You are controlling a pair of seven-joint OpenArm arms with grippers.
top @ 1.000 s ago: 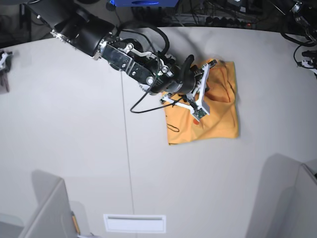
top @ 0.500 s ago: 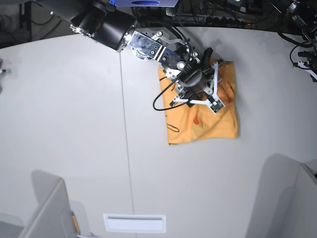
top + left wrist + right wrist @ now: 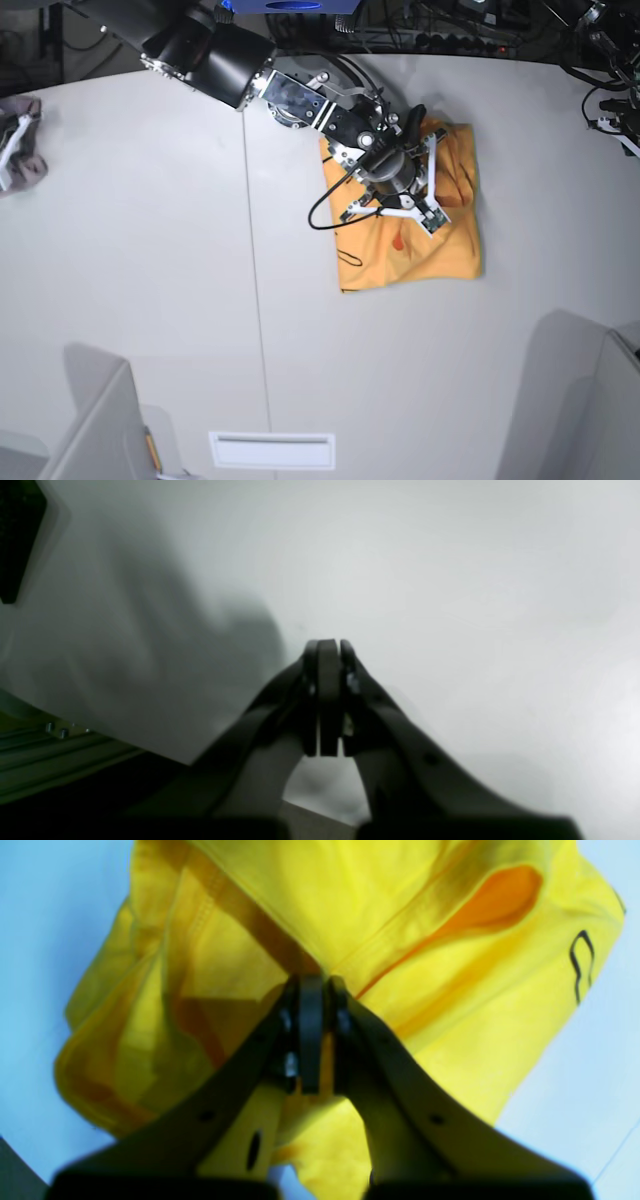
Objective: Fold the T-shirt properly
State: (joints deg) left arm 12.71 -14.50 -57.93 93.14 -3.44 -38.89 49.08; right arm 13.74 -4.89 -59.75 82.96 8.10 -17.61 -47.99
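Your right gripper [image 3: 312, 990] is pinched fully closed on a fold of the T-shirt [image 3: 440, 240], which sits bunched at the table's [image 3: 150, 260] 1 o'clock. Left gripper [image 3: 327, 652] is closed too, empty, over bare tabletop. Small pinkish cloth [image 3: 22, 150] sits way off at 9 o'clock.

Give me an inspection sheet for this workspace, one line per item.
Surface: pale grey table, with a seam running front to back.
Job's things: orange T-shirt folded into a rough rectangle, upper part bunched, thin black line mark near its left edge.
Clutter: pinkish cloth at the far left edge.
Grippers: right gripper shut on a raised fold of the T-shirt; left gripper shut, holding nothing, over bare table.
Cables: black cable loops off the right arm onto the shirt.
Surroundings: grey partition panels at the front corners; dark equipment and wiring behind the table.
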